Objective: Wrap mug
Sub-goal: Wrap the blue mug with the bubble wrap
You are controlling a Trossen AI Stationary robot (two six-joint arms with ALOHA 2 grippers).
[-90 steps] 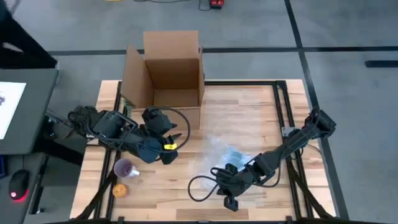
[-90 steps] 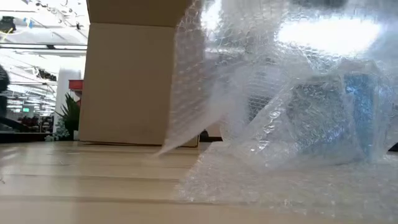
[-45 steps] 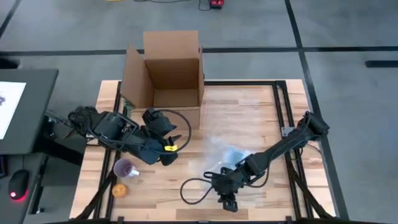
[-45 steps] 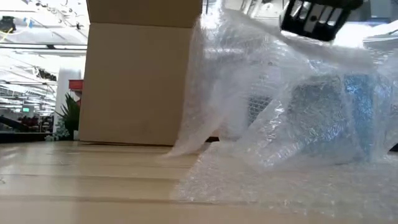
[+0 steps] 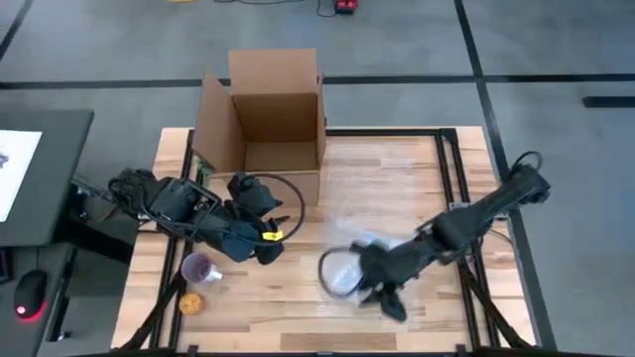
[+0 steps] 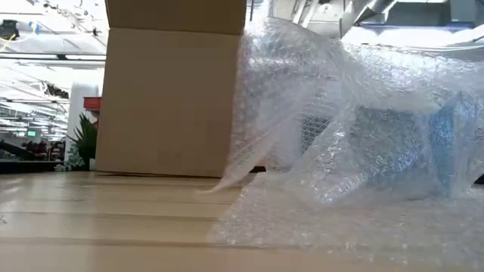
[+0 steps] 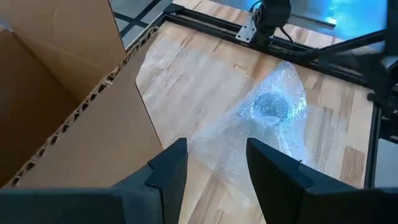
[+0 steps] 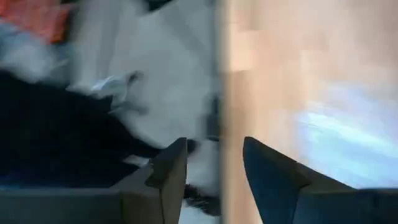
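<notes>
Leftward, the left gripper (image 5: 266, 245) waits with fingers spread beside the stiff cardboard box (image 5: 266, 124). Mid-table the mug (image 6: 397, 147), hard and likely breakable, sits swaddled in crinkly, slippery bubble wrap (image 6: 318, 106); a loose edge looks best to pinch. The right gripper (image 5: 389, 302) hovers nearby, fingers parted, holding nothing.

**Both arms raised over the surface, fingers parted**

The left arm reaches in from the left edge of the high view, its left gripper (image 5: 266, 244) left of centre, fingers (image 7: 165, 171) spread with a clear gap. The right arm stretches from the right edge toward lower centre, its right gripper (image 5: 387, 297) angled downward, fingers (image 8: 168, 171) likewise apart.
</notes>
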